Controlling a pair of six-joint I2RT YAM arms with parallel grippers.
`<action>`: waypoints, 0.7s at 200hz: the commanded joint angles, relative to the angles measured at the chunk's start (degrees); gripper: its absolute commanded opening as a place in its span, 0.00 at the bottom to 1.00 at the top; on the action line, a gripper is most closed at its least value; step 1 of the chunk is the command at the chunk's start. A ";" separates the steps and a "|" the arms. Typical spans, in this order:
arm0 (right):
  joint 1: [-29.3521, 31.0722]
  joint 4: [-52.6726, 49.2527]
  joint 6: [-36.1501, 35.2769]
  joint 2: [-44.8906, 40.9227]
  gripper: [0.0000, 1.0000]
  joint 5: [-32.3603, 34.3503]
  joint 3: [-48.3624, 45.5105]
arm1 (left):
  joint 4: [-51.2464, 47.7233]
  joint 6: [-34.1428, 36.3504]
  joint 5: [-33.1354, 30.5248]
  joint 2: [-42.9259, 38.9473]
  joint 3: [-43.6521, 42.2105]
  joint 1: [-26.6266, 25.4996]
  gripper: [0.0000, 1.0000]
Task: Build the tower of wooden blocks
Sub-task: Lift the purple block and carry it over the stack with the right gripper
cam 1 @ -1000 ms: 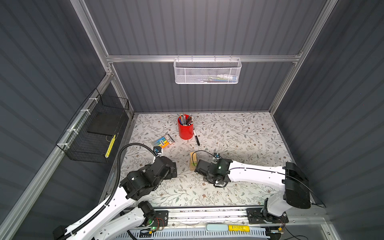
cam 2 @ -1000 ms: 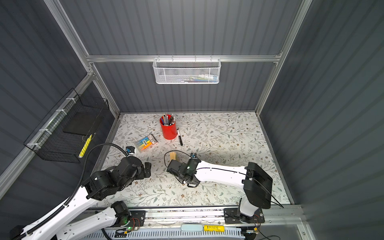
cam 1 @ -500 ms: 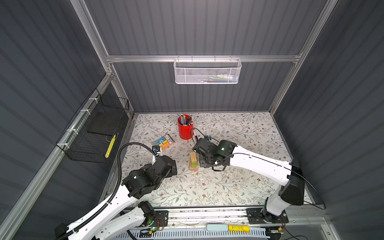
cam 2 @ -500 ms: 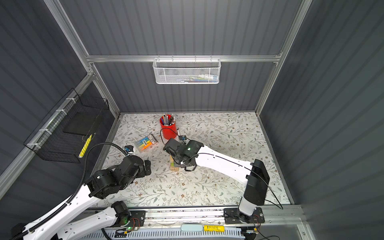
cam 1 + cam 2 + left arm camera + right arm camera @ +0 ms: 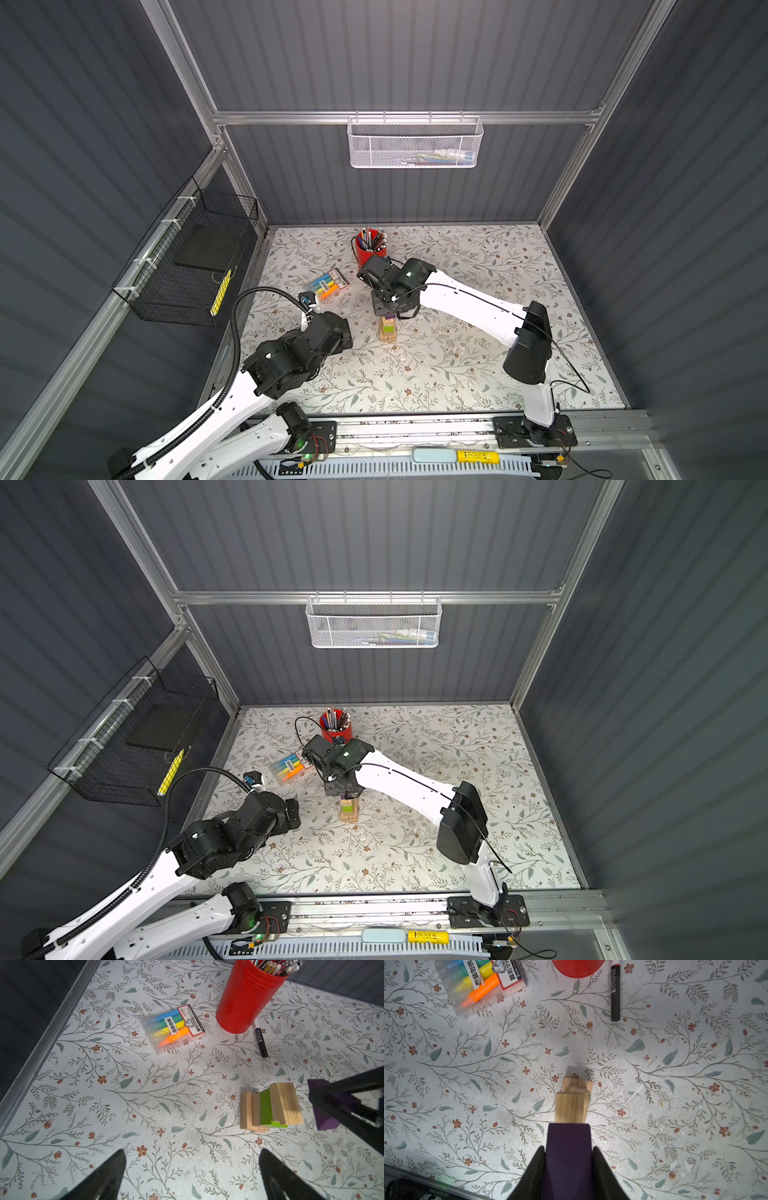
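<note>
Purple block [image 5: 568,1167] gripped in right claw [image 5: 568,1148], long axis lined up with top plank [image 5: 571,1109] of tower [image 5: 578,1084]; tower seen just ahead, lower. Left claw [image 5: 192,1152] held open, farther off.

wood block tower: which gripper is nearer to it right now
Right. The right gripper, shut on the purple block, hangs close by the top of the wood block tower. The left gripper, open, sits off to its left in both top views, bare table between.
</note>
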 commanded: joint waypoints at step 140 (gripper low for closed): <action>-0.85 -3.44 -1.04 5.67 0.31 0.07 5.23 | -1.55 -0.81 -1.32 -0.28 -0.47 -0.17 1.00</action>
